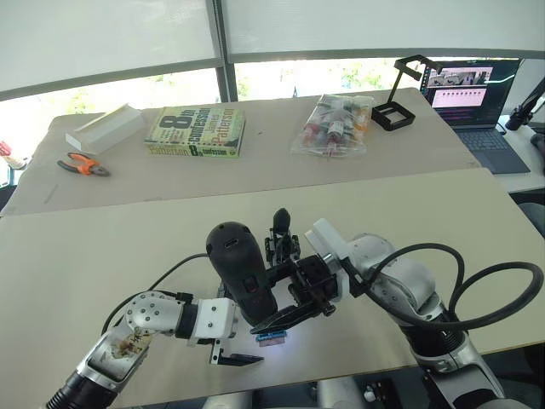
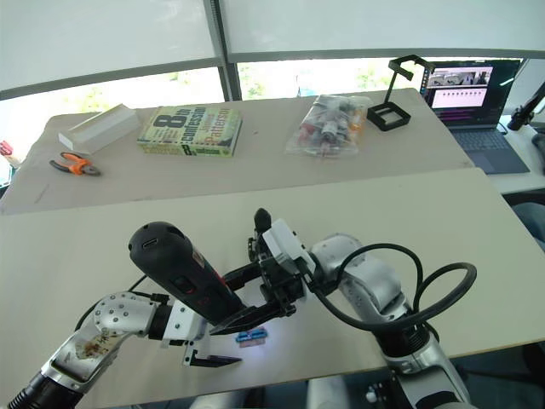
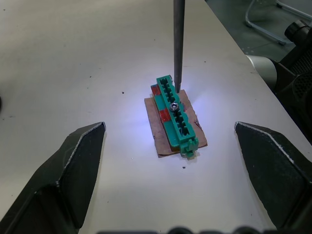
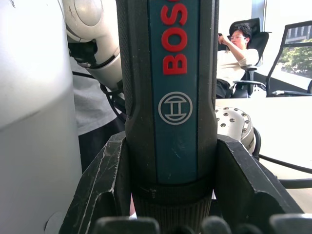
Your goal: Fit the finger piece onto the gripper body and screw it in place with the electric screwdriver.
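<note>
My right end effector (image 4: 168, 195) grips the black cylindrical electric screwdriver (image 1: 241, 271) upright, bit tip just beside the green toothed block (image 3: 174, 115) between my open left end effector's (image 3: 170, 161) fingers.

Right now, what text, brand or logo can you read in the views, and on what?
"BOS", cut off at the picture's top edge, with a round logo below: on the electric screwdriver gripped by the right gripper.
"8th confession", large title: on the book; smaller cover text unreadable.
Laptop screen: unreadable.
</note>
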Robot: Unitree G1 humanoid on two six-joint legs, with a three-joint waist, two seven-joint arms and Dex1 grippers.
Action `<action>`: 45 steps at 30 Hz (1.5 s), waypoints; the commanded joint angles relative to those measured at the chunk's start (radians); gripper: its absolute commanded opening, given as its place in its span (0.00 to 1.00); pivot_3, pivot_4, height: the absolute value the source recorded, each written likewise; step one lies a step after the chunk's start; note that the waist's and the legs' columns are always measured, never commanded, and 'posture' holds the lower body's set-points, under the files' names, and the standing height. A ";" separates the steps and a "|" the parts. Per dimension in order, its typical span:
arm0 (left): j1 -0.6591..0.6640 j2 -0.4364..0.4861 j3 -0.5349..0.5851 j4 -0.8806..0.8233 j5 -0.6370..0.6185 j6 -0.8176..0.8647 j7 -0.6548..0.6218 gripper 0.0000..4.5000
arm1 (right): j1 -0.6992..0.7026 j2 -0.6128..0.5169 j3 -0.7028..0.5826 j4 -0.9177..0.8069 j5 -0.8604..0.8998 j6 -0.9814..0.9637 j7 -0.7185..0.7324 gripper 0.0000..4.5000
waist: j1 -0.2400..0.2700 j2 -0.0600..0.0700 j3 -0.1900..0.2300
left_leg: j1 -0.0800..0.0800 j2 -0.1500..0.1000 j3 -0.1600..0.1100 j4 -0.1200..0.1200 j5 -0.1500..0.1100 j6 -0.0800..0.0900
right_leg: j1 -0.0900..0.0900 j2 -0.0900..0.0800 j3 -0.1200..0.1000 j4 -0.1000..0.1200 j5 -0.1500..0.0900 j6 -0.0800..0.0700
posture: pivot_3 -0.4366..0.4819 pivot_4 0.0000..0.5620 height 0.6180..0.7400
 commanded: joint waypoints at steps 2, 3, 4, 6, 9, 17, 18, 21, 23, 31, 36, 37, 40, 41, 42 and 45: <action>-0.007 -0.004 -0.001 -0.010 -0.008 -0.009 0.003 1.00 | -0.008 0.015 -0.015 -0.025 0.014 -0.031 0.001 0.43 | 0.000 0.000 0.000 | 0.000 0.000 0.000 0.000 0.000 0.000 | 0.000 0.000 0.000 0.000 0.000 0.000 | 0.48 0.27 0.98; -0.006 -0.003 0.000 -0.011 -0.009 -0.008 0.003 1.00 | -0.008 0.016 -0.015 -0.024 0.012 -0.032 0.002 0.43 | 0.000 0.000 0.000 | 0.000 0.000 0.000 0.000 0.000 0.000 | 0.000 0.000 0.000 0.000 0.000 0.000 | 0.48 0.27 0.98; -0.005 -0.003 0.000 -0.013 -0.009 -0.008 0.003 1.00 | -0.008 0.016 -0.014 -0.022 0.010 -0.033 0.002 0.43 | 0.000 0.000 0.000 | 0.000 0.000 0.000 0.000 0.000 0.000 | 0.000 0.000 0.000 0.000 0.000 0.000 | 0.48 0.27 0.98; -0.004 -0.003 -0.001 -0.013 -0.009 -0.008 0.003 1.00 | -0.009 0.017 -0.015 -0.021 0.008 -0.033 0.002 0.43 | 0.000 0.000 0.000 | 0.000 0.000 0.000 0.000 0.000 0.000 | 0.000 0.000 0.000 0.000 0.000 0.000 | 0.48 0.27 0.98; -0.006 -0.003 -0.001 -0.009 -0.008 -0.010 0.002 1.00 | -0.011 0.019 -0.016 -0.022 0.011 -0.027 0.000 0.43 | 0.000 0.000 0.000 | 0.000 0.000 0.000 0.000 0.000 0.000 | 0.000 0.000 0.000 0.000 0.000 0.000 | 0.48 0.27 0.98; -0.016 -0.008 -0.003 -0.011 -0.010 -0.003 0.003 1.00 | -0.014 0.022 -0.017 -0.024 0.015 -0.020 -0.010 0.43 | 0.000 0.000 0.000 | 0.000 0.000 0.000 0.000 0.000 0.000 | 0.000 0.000 0.000 0.000 0.000 0.000 | 0.48 0.27 0.98; -0.018 -0.008 -0.003 -0.013 -0.011 -0.002 0.003 1.00 | -0.014 0.022 -0.017 -0.022 0.014 -0.020 -0.010 0.43 | 0.000 0.000 0.000 | 0.000 0.000 0.000 0.000 0.000 0.000 | 0.000 0.000 0.000 0.000 0.000 0.000 | 0.48 0.27 0.98; -0.018 -0.007 -0.002 -0.016 -0.012 0.000 0.003 1.00 | -0.013 0.022 -0.015 -0.020 0.011 -0.021 -0.011 0.43 | 0.000 0.000 0.000 | 0.000 0.000 0.000 0.000 0.000 0.000 | 0.000 0.000 0.000 0.000 0.000 0.000 | 0.48 0.27 0.98; -0.017 -0.006 -0.002 -0.017 -0.012 0.001 0.003 1.00 | -0.012 0.021 -0.015 -0.020 0.011 -0.022 -0.012 0.43 | -0.001 0.000 0.000 | 0.000 0.000 0.000 0.000 0.000 0.000 | 0.000 0.000 0.000 0.000 0.000 0.000 | 0.48 0.27 0.98; -0.015 -0.006 -0.003 -0.013 -0.008 -0.006 0.003 1.00 | -0.007 0.022 -0.010 -0.024 0.008 -0.022 -0.015 0.43 | 0.000 0.000 0.000 | 0.000 0.000 0.000 0.000 0.000 0.000 | 0.000 0.000 0.000 0.000 0.000 0.000 | 0.48 0.27 0.98; -0.015 -0.006 -0.005 -0.012 -0.006 -0.009 0.002 1.00 | -0.003 0.021 -0.006 -0.026 0.004 -0.026 -0.017 0.43 | 0.000 0.000 0.000 | 0.000 0.000 0.000 0.000 0.000 0.000 | 0.000 0.000 0.000 0.000 0.000 0.000 | 0.48 0.27 0.98; -0.015 -0.005 -0.005 -0.012 -0.006 -0.010 0.002 1.00 | -0.002 0.021 -0.004 -0.025 0.001 -0.027 -0.018 0.43 | 0.000 0.000 0.000 | 0.000 0.000 0.000 0.000 0.000 0.000 | 0.000 0.000 0.000 0.000 0.000 0.000 | 0.48 0.27 0.98; -0.016 -0.005 -0.005 -0.012 -0.006 -0.009 0.002 1.00 | 0.000 0.021 -0.003 -0.024 -0.002 -0.028 -0.019 0.43 | 0.000 0.000 0.000 | 0.000 0.000 0.000 0.000 0.000 0.000 | 0.000 0.000 0.000 0.000 0.000 0.000 | 0.48 0.27 0.98; -0.016 -0.005 -0.005 -0.012 -0.006 -0.009 0.002 1.00 | 0.001 0.021 -0.003 -0.024 -0.002 -0.027 -0.019 0.43 | 0.000 0.000 0.000 | 0.000 0.000 0.000 0.000 0.000 0.000 | 0.000 0.000 0.000 0.000 0.000 0.000 | 0.48 0.27 0.98; -0.016 -0.005 -0.005 -0.012 -0.006 -0.010 0.002 1.00 | 0.003 0.021 -0.002 -0.025 -0.002 -0.027 -0.020 0.43 | 0.000 0.000 0.000 | 0.000 0.000 0.000 0.000 0.000 0.000 | 0.000 0.000 0.000 0.000 0.000 0.000 | 0.48 0.27 0.98; -0.018 -0.005 -0.004 -0.010 -0.005 -0.009 0.002 1.00 | 0.005 0.021 -0.001 -0.025 -0.004 -0.027 -0.020 0.43 | 0.000 0.000 0.000 | 0.000 0.000 0.000 0.000 0.000 0.000 | 0.000 0.000 0.000 0.000 0.000 0.000 | 0.48 0.27 0.98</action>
